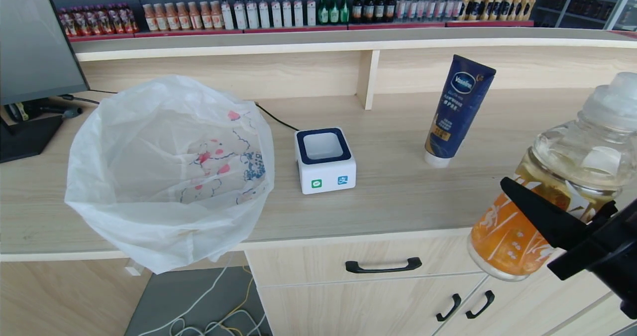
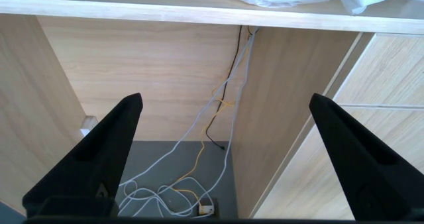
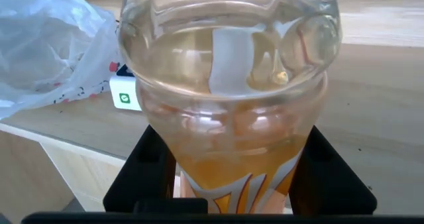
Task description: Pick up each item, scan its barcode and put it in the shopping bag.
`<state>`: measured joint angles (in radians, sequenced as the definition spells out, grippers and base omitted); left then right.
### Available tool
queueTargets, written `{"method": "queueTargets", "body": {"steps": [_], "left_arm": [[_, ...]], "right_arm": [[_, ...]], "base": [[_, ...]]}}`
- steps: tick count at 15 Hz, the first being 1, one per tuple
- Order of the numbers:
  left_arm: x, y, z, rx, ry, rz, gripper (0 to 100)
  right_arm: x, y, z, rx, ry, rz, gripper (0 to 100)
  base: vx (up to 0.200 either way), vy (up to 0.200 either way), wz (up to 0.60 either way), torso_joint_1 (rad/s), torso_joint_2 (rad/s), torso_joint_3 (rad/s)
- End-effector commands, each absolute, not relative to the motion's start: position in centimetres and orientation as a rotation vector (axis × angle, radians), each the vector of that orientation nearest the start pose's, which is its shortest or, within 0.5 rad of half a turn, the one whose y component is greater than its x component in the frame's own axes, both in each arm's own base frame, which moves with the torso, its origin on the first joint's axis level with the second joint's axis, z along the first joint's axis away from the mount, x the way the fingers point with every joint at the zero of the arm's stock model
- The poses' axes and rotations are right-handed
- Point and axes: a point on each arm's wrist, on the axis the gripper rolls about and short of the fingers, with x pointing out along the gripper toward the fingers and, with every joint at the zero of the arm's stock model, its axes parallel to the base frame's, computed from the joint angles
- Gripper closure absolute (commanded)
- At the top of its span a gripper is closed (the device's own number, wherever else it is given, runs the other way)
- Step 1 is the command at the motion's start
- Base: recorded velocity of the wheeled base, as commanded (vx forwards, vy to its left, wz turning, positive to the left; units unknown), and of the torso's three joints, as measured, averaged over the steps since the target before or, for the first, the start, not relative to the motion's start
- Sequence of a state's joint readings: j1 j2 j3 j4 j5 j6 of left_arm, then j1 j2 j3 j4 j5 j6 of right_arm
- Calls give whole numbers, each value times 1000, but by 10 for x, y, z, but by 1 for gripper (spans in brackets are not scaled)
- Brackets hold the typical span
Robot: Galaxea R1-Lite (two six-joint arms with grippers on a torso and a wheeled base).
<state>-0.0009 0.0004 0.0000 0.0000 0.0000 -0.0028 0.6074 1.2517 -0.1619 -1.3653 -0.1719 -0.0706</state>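
Observation:
My right gripper (image 1: 562, 221) is shut on a clear bottle (image 1: 552, 186) with an orange label and pale drink, held tilted in the air at the right, off the counter's front edge. In the right wrist view the bottle (image 3: 232, 98) sits between the black fingers (image 3: 142, 171). A white scanner box (image 1: 324, 159) with a dark blue top stands mid-counter. The open white shopping bag (image 1: 169, 171) sits at the left, overhanging the counter edge. A dark blue tube (image 1: 458, 117) stands cap-down at the right. My left gripper (image 2: 225, 158) hangs open below the counter.
A raised wooden ledge (image 1: 348, 42) runs along the back of the counter, with a divider (image 1: 367, 79). A monitor (image 1: 35, 37) stands at the far left. Drawers with black handles (image 1: 383, 266) are under the counter. Cables (image 2: 192, 177) lie on the floor in the gap.

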Motion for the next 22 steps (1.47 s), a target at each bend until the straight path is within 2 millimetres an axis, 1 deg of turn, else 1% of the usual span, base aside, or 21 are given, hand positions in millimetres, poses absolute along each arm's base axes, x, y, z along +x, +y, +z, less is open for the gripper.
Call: {"method": "queueTargets", "body": {"steps": [1, 2, 3, 5, 6, 8, 10, 11, 12, 14, 16, 19, 22], "left_arm": [[-23, 0, 75, -3, 0, 0, 0], [-23, 0, 75, -3, 0, -2, 0], [-23, 0, 75, -3, 0, 0, 0], [-23, 0, 75, -3, 0, 0, 0], [-23, 0, 75, -3, 0, 0, 0], [-23, 0, 75, -3, 0, 0, 0], [-23, 0, 75, -3, 0, 0, 0], [-23, 0, 75, -3, 0, 0, 0], [-23, 0, 75, -3, 0, 0, 0], [-23, 0, 75, -3, 0, 0, 0], [-23, 0, 75, -3, 0, 0, 0], [-23, 0, 75, -3, 0, 0, 0], [-23, 0, 75, -3, 0, 0, 0]], "right_arm": [[123, 81, 192, 90, -265, 426, 100], [126, 83, 189, 99, -242, 435, 100], [131, 87, 192, 106, -245, 440, 100], [136, 91, 209, 132, -310, 446, 100], [136, 93, 211, 127, -314, 457, 100], [126, 102, 204, 61, -302, 520, 100], [120, 109, 205, -7, -328, 561, 100], [115, 115, 203, -56, -334, 598, 100], [114, 116, 201, -81, -331, 605, 100], [107, 128, 201, -181, -354, 672, 100], [102, 134, 200, -254, -368, 706, 100], [98, 137, 201, -345, -416, 716, 100], [85, 150, 200, -409, -465, 806, 100]], "base": [[0, 0, 0, 0, 0, 0], [0, 0, 0, 0, 0, 0], [0, 0, 0, 0, 0, 0], [0, 0, 0, 0, 0, 0], [0, 0, 0, 0, 0, 0], [0, 0, 0, 0, 0, 0], [0, 0, 0, 0, 0, 0], [0, 0, 0, 0, 0, 0], [0, 0, 0, 0, 0, 0], [0, 0, 0, 0, 0, 0], [0, 0, 0, 0, 0, 0], [0, 0, 0, 0, 0, 0], [0, 0, 0, 0, 0, 0]]}}
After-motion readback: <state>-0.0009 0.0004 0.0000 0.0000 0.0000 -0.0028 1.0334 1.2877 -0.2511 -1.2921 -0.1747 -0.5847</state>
